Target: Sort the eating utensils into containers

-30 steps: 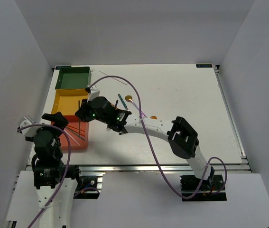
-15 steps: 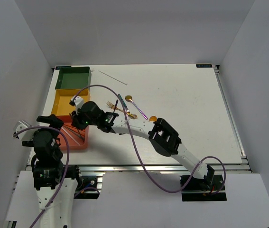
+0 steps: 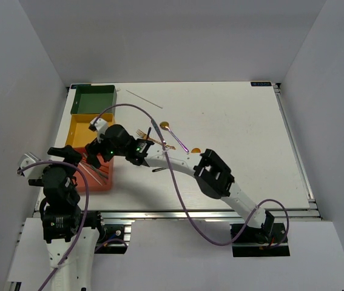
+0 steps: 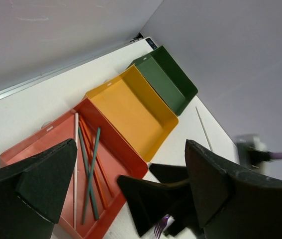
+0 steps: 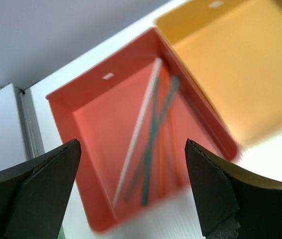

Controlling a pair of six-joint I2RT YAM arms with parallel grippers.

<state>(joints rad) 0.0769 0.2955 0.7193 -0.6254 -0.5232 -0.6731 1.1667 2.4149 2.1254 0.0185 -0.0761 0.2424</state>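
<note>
The orange-red tray [image 3: 96,184] holds white, teal and orange chopsticks [image 5: 153,129], also seen in the left wrist view [image 4: 88,169]. My right gripper [image 3: 94,159] hangs open and empty above this tray's far part; its jaws [image 5: 132,144] frame the chopsticks. The yellow tray [image 3: 82,130] and the dark green tray [image 3: 93,100] look empty. My left gripper [image 3: 49,162] is open and empty at the table's left front [image 4: 131,144]. A purple fork [image 4: 158,229] lies under the right gripper's black fingers [image 4: 150,199]. A gold fork [image 3: 144,134], a gold spoon [image 3: 164,126] and a purple utensil [image 3: 179,142] lie mid-table.
A white chopstick [image 3: 144,99] lies near the back edge. An orange spoon [image 3: 196,150] and a short dark utensil [image 3: 158,170] lie beside the right arm, which stretches across the table's left half. White walls enclose the table.
My right gripper has moved left and forward, from beside the yellow tray to over the orange-red tray, and the arm's elbow has swung left. The left arm has barely moved.
</note>
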